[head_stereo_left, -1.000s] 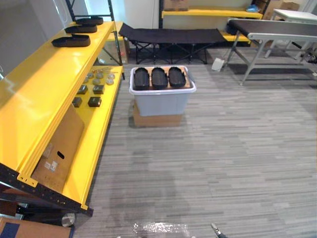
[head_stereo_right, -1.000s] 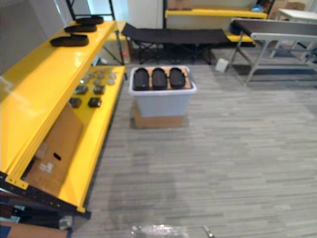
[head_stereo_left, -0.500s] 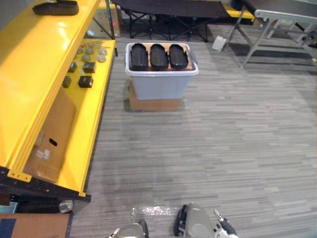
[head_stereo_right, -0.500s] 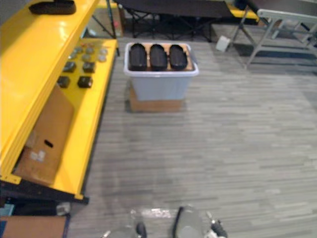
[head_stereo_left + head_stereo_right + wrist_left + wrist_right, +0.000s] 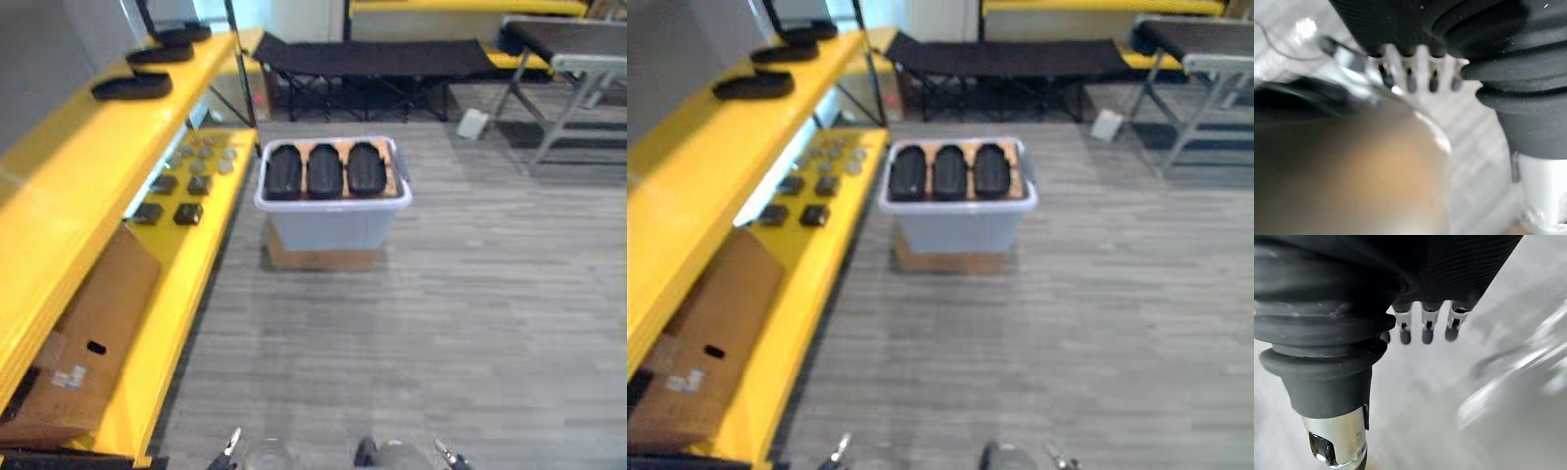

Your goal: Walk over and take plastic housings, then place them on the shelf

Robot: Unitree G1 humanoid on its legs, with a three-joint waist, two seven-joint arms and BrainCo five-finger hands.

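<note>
Camera tilted up; 3 housings (image 5: 325,169) in bin (image 5: 333,223), well apart from left hand (image 5: 1422,63), right hand (image 5: 1427,328), both slack, empty.

The plastic housings (image 5: 325,169) are seen as matt black, held in a smooth pale grey plastic bin (image 5: 333,223). The shelf (image 5: 73,171) is finished in glossy yellow paint. Plain brown cardboard is shown by the box (image 5: 88,338), and the floor (image 5: 490,323) is laid in matt grey, wood-grained planks.
</note>
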